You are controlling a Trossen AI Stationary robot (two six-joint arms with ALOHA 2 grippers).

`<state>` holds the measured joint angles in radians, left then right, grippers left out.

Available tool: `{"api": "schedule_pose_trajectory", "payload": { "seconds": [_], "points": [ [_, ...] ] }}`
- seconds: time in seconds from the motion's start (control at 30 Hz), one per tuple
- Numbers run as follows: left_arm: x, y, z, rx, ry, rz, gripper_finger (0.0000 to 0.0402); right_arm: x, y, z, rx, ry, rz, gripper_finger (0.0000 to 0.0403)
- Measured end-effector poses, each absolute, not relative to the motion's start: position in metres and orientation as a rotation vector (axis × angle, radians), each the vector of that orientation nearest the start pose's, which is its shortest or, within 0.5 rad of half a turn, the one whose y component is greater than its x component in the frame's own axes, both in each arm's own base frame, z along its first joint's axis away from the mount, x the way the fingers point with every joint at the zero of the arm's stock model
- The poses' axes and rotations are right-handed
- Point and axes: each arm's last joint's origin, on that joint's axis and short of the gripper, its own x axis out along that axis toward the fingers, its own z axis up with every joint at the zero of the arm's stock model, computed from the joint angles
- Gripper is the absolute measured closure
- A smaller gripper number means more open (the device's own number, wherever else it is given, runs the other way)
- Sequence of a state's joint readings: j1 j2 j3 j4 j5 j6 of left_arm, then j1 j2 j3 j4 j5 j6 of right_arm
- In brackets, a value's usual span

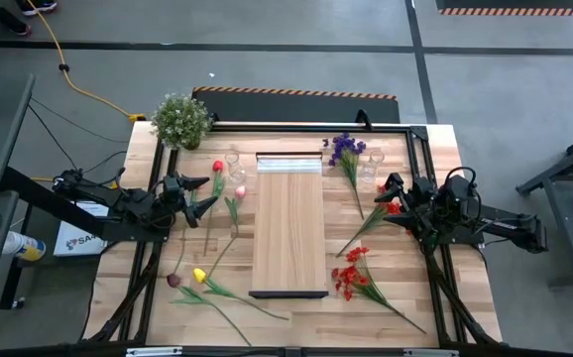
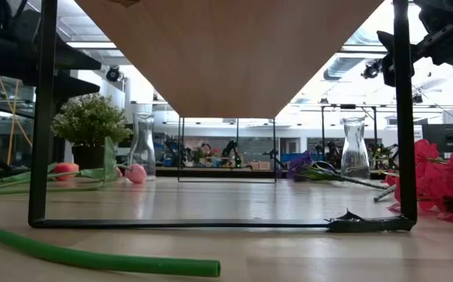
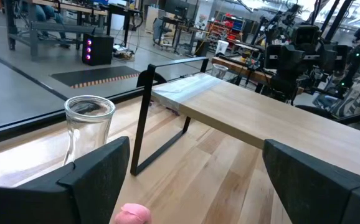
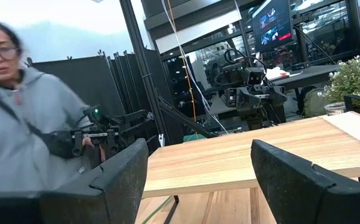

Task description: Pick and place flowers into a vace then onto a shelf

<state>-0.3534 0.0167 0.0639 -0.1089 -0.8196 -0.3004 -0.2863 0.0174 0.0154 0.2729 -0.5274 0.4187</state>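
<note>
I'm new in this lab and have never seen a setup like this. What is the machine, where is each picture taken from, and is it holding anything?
It is a robot with two dark arms at a wooden table. One picture looks straight down. One sits at table height, looking under the raised shelf. The other two come from cameras on the arms' wrists, so each shows its own two dark fingers.

The left gripper and the right gripper both stand open beside the shelf and hold nothing.

Artificial flowers lie loose on the table on both sides of the shelf. Two clear glass vases stand near the far edge, one on the left and one on the right. A potted plant sits on the far left corner. A person in a grey hoodie shows in the right wrist picture.
</note>
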Motion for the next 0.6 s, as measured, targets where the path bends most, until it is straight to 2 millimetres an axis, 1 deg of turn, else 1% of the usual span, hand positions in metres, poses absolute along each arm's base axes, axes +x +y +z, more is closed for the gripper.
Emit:
{"api": "schedule_pose_trajectory", "payload": {
  "seconds": [0.43,0.6],
  "points": [
    [0.0874,-0.0097,0.1741,-0.261,-0.019,0.469,0.0002,0.091,-0.0116,0.1925,0.307,-0.196,0.286,0.013],
    [0.0874,-0.0098,0.1742,-0.263,-0.022,0.468,0.0002,0.0899,-0.012,0.1968,0.294,-0.245,0.268,0.013]
  ]
}}
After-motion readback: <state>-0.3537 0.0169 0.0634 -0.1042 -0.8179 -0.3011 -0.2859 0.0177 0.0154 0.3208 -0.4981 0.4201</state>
